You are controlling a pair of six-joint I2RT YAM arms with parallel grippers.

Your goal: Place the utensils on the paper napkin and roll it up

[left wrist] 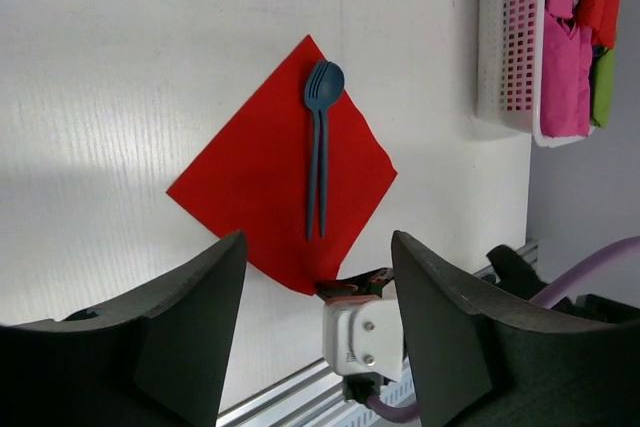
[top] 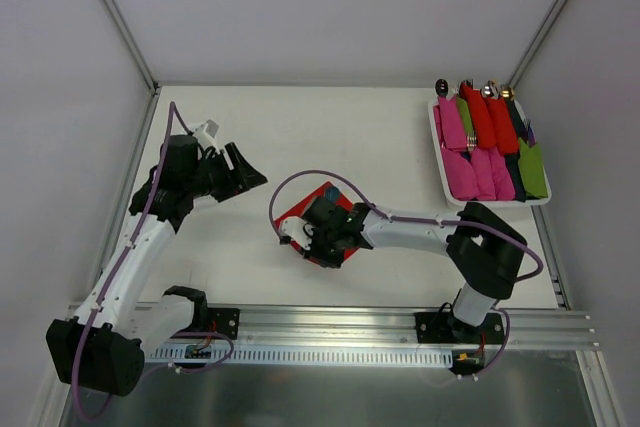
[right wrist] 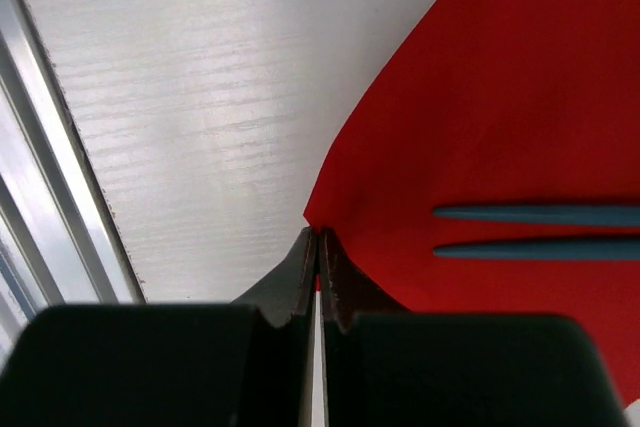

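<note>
The paper napkin (left wrist: 255, 182) lies flat on the white table as a bright-red diamond. Two blue utensils (left wrist: 318, 142), a fork and a spoon, rest side by side on it, heads toward the far side. Their handles (right wrist: 540, 230) show in the right wrist view. My right gripper (right wrist: 318, 237) is shut on the near corner of the paper napkin (right wrist: 500, 97), and in the top view that gripper (top: 318, 240) covers much of the red sheet (top: 327, 193). My left gripper (top: 245, 172) hangs open to the left, above the table, holding nothing.
A white basket (top: 440, 162) at the back right holds several pink, red and green rolled bundles with utensil heads sticking out. An aluminium rail (top: 330, 322) runs along the near table edge. Grey walls enclose the table on three sides.
</note>
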